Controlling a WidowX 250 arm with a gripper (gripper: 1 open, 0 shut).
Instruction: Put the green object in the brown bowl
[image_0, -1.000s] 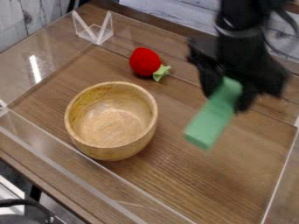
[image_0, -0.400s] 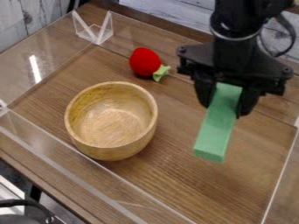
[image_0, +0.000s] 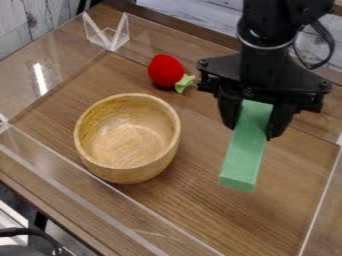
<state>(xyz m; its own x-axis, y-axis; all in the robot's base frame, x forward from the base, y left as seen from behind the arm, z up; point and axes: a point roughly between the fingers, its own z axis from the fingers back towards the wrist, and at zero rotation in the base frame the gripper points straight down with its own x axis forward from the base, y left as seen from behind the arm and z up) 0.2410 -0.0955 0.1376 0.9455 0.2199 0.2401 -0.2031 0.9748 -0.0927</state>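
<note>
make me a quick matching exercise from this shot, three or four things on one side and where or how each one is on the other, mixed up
Things:
1. green block
2. bowl
3. strawberry toy
4. tool

States or places:
a. sits empty on the table, left of the arm
b. lies on the table behind the bowl, beside the arm
c. hangs tilted above the table, its upper end gripped
d. points down, shut on the block's upper end

Pairs: 1-c, 2-a, 3-b, 4-d
</note>
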